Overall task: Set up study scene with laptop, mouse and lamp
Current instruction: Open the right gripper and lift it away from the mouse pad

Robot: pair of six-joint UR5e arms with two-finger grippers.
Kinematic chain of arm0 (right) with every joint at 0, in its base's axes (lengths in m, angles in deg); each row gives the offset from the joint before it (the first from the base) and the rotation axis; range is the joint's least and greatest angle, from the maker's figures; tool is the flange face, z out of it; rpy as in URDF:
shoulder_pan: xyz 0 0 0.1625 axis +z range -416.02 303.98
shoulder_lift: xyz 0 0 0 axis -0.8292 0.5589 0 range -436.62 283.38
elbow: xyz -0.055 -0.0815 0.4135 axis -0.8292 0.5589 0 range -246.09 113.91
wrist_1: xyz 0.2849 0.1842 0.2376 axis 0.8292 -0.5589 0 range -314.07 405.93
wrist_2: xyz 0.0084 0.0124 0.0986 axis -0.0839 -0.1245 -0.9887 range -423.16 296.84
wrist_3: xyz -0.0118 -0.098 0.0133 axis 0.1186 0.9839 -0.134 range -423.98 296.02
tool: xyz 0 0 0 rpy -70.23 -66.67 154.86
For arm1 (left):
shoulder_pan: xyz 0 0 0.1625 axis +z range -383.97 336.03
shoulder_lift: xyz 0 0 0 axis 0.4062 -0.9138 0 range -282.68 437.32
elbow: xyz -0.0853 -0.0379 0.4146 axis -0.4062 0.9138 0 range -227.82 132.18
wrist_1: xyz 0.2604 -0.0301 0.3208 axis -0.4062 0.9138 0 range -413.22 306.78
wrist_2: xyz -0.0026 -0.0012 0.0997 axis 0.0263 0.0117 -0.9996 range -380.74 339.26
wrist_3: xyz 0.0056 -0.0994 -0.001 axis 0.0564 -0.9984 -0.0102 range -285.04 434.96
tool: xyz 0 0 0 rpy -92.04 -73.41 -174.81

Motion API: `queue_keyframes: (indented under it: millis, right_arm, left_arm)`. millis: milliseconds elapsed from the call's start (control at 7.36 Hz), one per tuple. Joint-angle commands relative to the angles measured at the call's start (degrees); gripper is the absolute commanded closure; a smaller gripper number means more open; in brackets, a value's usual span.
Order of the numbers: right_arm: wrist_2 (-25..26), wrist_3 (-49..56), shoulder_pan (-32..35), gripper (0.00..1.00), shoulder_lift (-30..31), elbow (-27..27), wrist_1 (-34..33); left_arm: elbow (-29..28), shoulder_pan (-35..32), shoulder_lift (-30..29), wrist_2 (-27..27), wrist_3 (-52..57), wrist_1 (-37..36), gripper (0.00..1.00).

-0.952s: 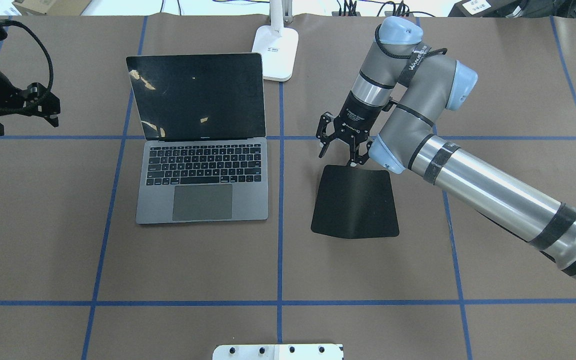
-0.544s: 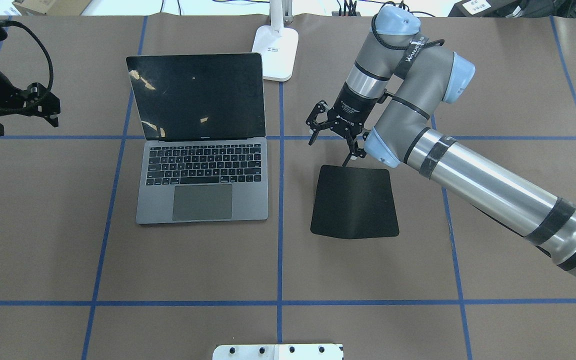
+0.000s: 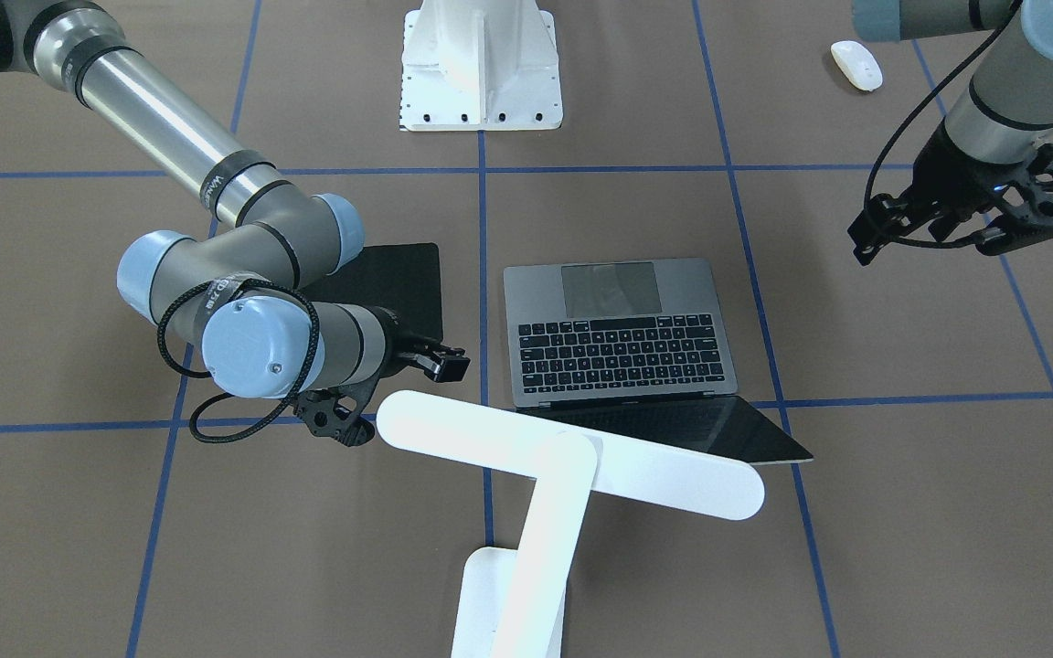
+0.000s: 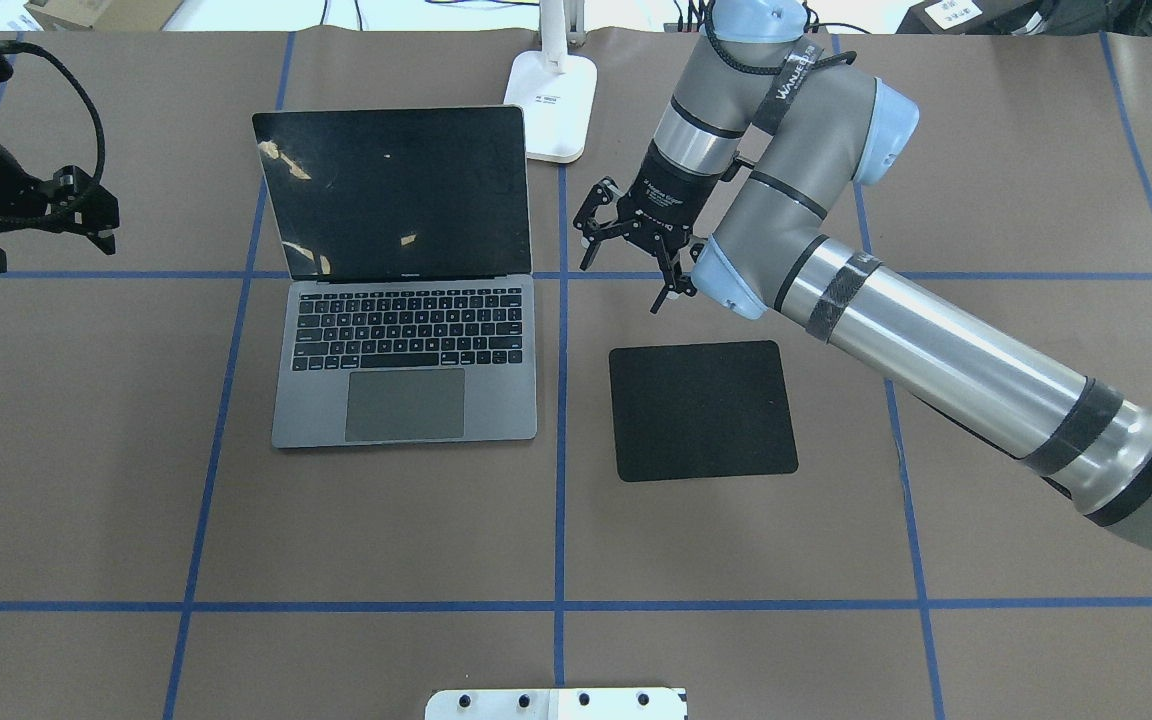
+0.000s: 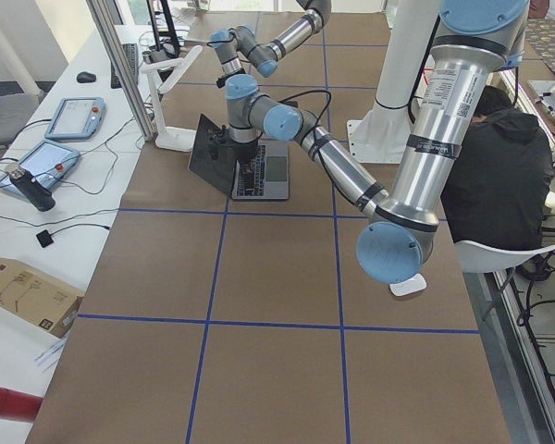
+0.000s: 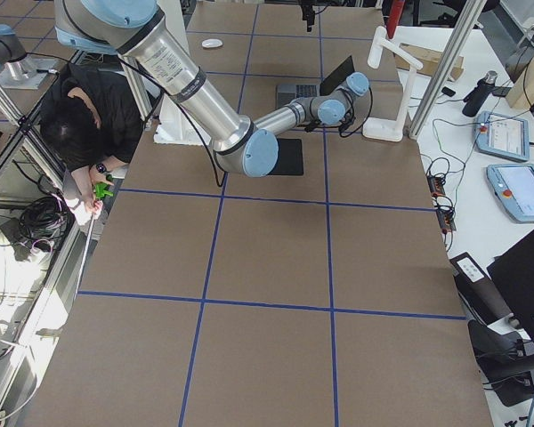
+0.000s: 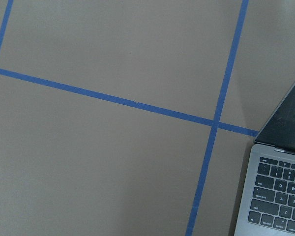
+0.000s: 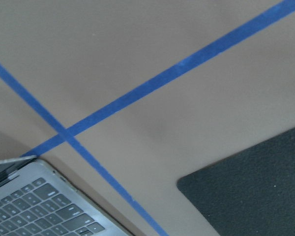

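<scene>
Starting at the robot's far left, the mouse (image 3: 856,65) sits alone on the table near the robot's edge, with its long axis running roughly toward and away from the robot at a slight slant. The left gripper (image 4: 96,215) hangs just beyond it, so the mouse lies back toward the robot's base from those fingers. Its jaws are parted wide. Next comes the laptop (image 4: 404,350), open and square to the grid, then the lamp (image 3: 526,439), standing behind it with its head over the screen's top edge. Further right, the right gripper (image 4: 624,280) hovers spread wide and empty, just past the far edge of the black pad (image 4: 701,410), which lies flat beside the laptop. We judge the mouse comes next. The left arm is much nearer to it, and the laptop stands between the mouse and the pad.
</scene>
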Motion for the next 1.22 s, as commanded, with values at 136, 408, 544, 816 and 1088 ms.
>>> queue_keyframes:
  millis: [136, 408, 544, 816, 1088]
  right_arm:
    - [5.38, 0.09, 2.82, 0.01, 1.91, -5.82, 0.15]
    - [6.62, 1.05, 8.44, 0.01, 7.27, -12.25, 0.15]
    - [9.41, 2.62, 10.46, 0.01, 10.08, -14.89, -0.02]
    - [9.8, 15.39, 15.29, 0.01, 15.62, -17.36, -0.28]
    - [9.88, 23.43, 20.22, 0.01, 20.98, -19.2, -0.38]
  left_arm:
    - [0.01, -0.01, 0.47, 0.0, 0.87, 0.26, 0.0]
    - [2.02, -0.01, 6.32, 0.09, 0.96, 5.67, 0.0]
    - [2.12, -0.01, 13.41, 0.17, 0.88, 15.28, 0.0]
    - [2.12, -0.01, 26.17, 0.18, 0.0, 30.62, 0.0]
    - [1.34, 0.43, 35.49, 0.18, -5.95, 42.82, 0.0]
